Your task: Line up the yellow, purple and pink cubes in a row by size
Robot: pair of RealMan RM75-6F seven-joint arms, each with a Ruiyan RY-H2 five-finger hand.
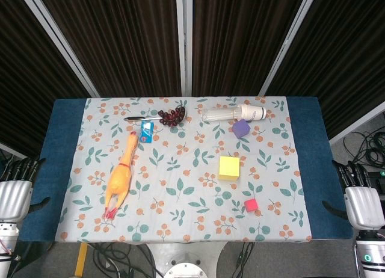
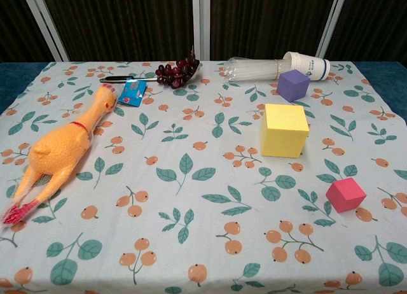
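On the tabletop [image 1: 304, 169], covered by a white cloth printed with leaves and orange berries [image 2: 191, 179], the three foam cubes sit on the right side, apart from one another: the purple cube [image 2: 293, 84] farthest back, just beside a paper cup lying on its side [image 2: 306, 65] with small blue print too fine to read; the larger yellow cube [image 2: 283, 130] in the middle; the small pink cube [image 2: 346, 194] nearest. A yellow rubber chicken [image 2: 60, 151] lies at left. Both hands — left hand [image 1: 15, 191], right hand [image 1: 361, 200] — hang off the table edges, fingers released and holding nothing.
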